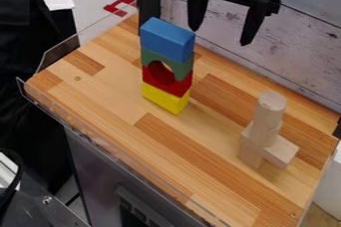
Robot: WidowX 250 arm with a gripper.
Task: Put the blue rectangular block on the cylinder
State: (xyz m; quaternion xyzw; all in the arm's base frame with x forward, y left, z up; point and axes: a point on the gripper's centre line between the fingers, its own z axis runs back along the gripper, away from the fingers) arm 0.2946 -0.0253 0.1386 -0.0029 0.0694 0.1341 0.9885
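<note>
The black gripper (223,32) hangs at the top of the view, right of and a little above the block stack, its two fingers spread apart with nothing between them. The blue rectangular block (167,40) lies on top of the stack, resting on a green arch block (154,59). Beneath that are a red block (178,88) with a curved cutout and a yellow block (165,98) on the table. At the right, a plain wooden cylinder (267,114) stands upright on light wooden blocks (282,151), its round top bare.
A wooden tabletop (126,126) carries both stacks. Clear plastic edging (80,39) runs along its left side, and a whitewashed plank wall (313,52) stands behind. A red piece (120,6) is at the far left corner.
</note>
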